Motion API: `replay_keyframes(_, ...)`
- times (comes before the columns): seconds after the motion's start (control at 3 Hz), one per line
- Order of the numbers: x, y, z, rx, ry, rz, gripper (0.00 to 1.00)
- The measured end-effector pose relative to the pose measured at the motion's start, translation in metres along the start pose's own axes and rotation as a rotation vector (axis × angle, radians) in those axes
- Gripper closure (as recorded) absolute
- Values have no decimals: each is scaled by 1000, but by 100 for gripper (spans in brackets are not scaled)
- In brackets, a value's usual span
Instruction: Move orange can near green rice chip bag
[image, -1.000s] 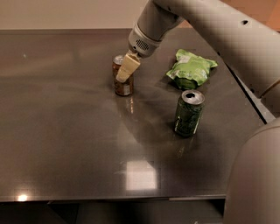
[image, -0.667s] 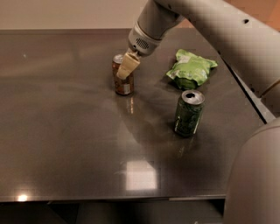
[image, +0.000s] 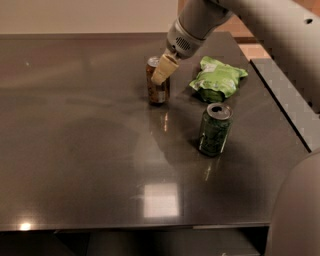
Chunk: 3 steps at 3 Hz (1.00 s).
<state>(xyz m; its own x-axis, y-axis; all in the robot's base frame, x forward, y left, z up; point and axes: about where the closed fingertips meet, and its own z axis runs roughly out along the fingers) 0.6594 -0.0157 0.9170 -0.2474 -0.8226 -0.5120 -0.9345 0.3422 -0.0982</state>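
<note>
The orange can stands upright at the back middle of the dark table. My gripper comes down from the upper right and is shut on the can's top half, with one cream finger across its front. The green rice chip bag lies to the right of the can, with a small gap between them. I cannot tell whether the can's base touches the table.
A dark green can stands upright in front of the bag, right of centre. My arm crosses the upper right. The table's right edge runs close past the bag and the green can.
The gripper and the orange can have moved together to the right, closer to the green bag. The bag and the dark green can have not moved.
</note>
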Motion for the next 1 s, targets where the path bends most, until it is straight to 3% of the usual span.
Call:
replay_keyframes(0.67, 51, -44, -20, 51, 2, 110, 100)
replay_keyframes(1.0, 65, -55, -21, 54, -3, 140, 83)
